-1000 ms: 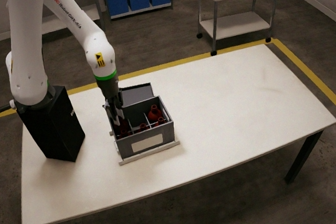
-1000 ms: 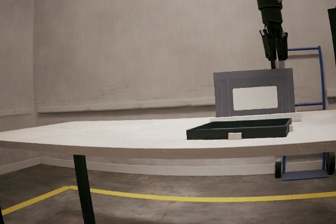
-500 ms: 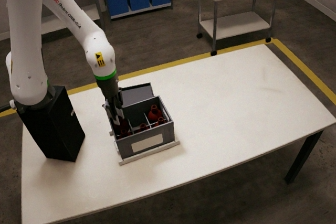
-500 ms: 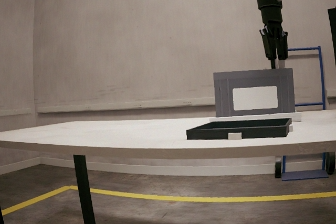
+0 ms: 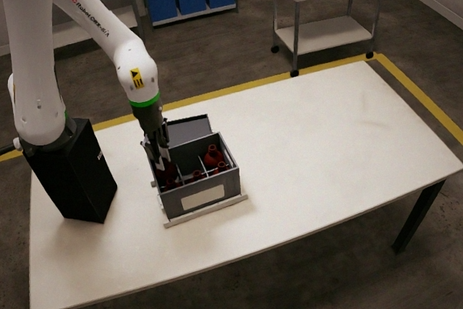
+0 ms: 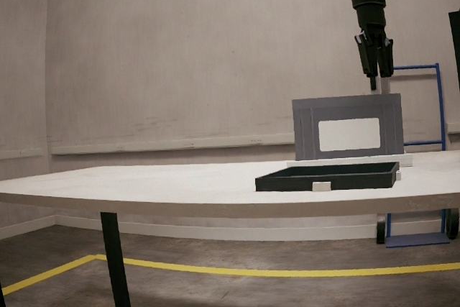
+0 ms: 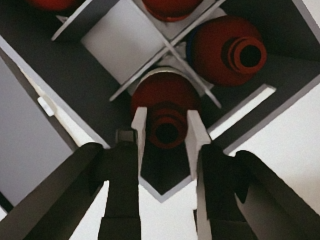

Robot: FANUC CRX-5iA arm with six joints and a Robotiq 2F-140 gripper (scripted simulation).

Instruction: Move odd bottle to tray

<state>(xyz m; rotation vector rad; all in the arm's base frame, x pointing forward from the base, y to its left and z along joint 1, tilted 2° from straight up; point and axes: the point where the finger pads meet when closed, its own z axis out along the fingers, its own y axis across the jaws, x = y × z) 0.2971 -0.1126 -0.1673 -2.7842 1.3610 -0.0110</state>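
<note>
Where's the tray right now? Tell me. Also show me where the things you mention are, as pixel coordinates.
In the exterior view, the black tray point(image 6: 284, 185) sits right of centre on the table point(image 6: 148, 185), directly in front of the grey crate point(image 6: 348, 108).

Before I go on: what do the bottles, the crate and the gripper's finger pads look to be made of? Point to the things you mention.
The dark red bottles point(image 5: 213, 158) point(image 7: 165, 95): probably glazed ceramic or plastic, given their opaque, even colour and soft sheen. The grey open-topped crate point(image 5: 202, 200) point(image 6: 347, 110): likely matte plastic, with flat, dull walls. The pale grey finger pads: perhaps rubber or plastic, being smooth and dull.
</note>
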